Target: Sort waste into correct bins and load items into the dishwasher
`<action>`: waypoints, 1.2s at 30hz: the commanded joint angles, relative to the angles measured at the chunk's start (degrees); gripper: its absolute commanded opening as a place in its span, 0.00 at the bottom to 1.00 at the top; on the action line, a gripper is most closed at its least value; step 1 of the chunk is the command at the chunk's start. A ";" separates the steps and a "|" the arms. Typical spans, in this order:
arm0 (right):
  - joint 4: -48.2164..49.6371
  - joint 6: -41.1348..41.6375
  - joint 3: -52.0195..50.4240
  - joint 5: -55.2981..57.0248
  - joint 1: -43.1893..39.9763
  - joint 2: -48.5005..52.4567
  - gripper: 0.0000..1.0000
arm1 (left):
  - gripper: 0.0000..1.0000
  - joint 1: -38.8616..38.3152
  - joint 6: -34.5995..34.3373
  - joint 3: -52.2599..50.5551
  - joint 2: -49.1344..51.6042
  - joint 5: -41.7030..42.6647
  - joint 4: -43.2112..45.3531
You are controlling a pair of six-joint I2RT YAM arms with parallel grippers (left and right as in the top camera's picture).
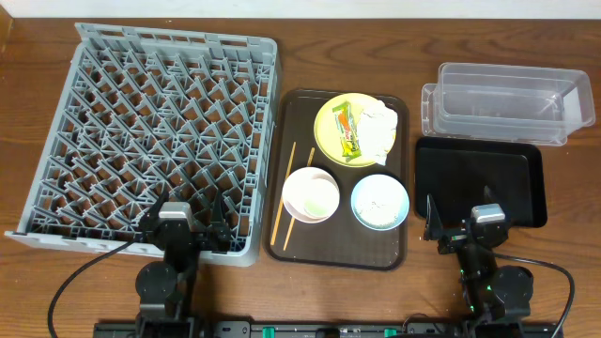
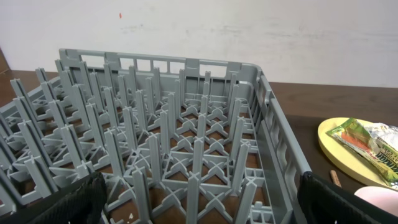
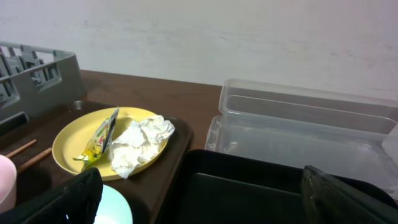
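The grey dish rack (image 1: 155, 131) fills the left of the table. On the brown tray (image 1: 299, 246) sit a pale-yellow plate (image 1: 329, 143) holding a green-and-yellow wrapper (image 1: 348, 130) and a crumpled white napkin (image 1: 379, 127), a white bowl (image 1: 311, 194), a light-blue bowl (image 1: 379, 201) with whitish grains, and wooden chopsticks (image 1: 284, 202). A clear tub (image 1: 507, 101) and a black tray (image 1: 484, 178) stand at the right. My left gripper (image 1: 192, 214) is open over the rack's near edge (image 2: 199, 205). My right gripper (image 1: 465, 218) is open over the black tray's near edge (image 3: 205, 199).
The plate (image 3: 74, 146), wrapper (image 3: 101, 138), napkin (image 3: 140, 144) and clear tub (image 3: 305, 121) show in the right wrist view. The rack's upright pegs (image 2: 155, 143) stand ahead of the left gripper. A white wall lies behind the table.
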 commanded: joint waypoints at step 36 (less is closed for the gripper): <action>-0.26 3.39 -0.07 0.17 -0.81 0.04 0.99 | 0.98 -0.15 -0.55 -0.92 -0.31 -0.28 -1.36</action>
